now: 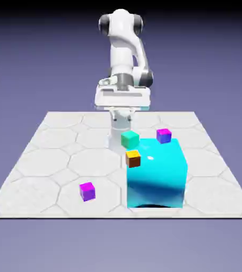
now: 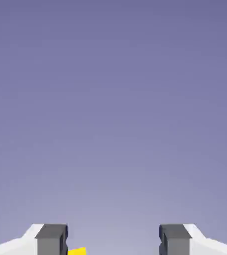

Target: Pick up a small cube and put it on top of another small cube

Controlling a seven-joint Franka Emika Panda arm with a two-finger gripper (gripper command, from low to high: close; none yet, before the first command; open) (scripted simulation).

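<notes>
Two grey fingertips of the gripper point(image 2: 113, 240) stand wide apart in the hand view, with only plain backdrop point(image 2: 113, 124) between them, so the jaws are open and hold nothing. A yellow sliver point(image 2: 77, 251) shows beside one tip, probably the top of the orange cube point(image 1: 133, 158). In the exterior view the hand is up near the robot's base, and the magenta cube point(image 1: 87, 192), which I take to be the one to lift, sits alone on the pale table point(image 1: 33, 194), toward the near edge and on the exterior view's left. Its goal, the purple-topped cube with blue sides point(image 1: 164, 135), appears to rest on the far edge of the big cyan block point(image 1: 156, 180), well apart from the magenta one. Neither the pick nor the stack is done; reaching, gripping, lifting, carrying and placing all remain. Around the goal, the green cube point(image 1: 130, 140) and the orange cube show along the block's side nearer the exterior view's left, so a low carry toward the goal could knock them. The block itself is the main obstacle: the magenta cube will probably need lifting well above its top before crossing.
</notes>
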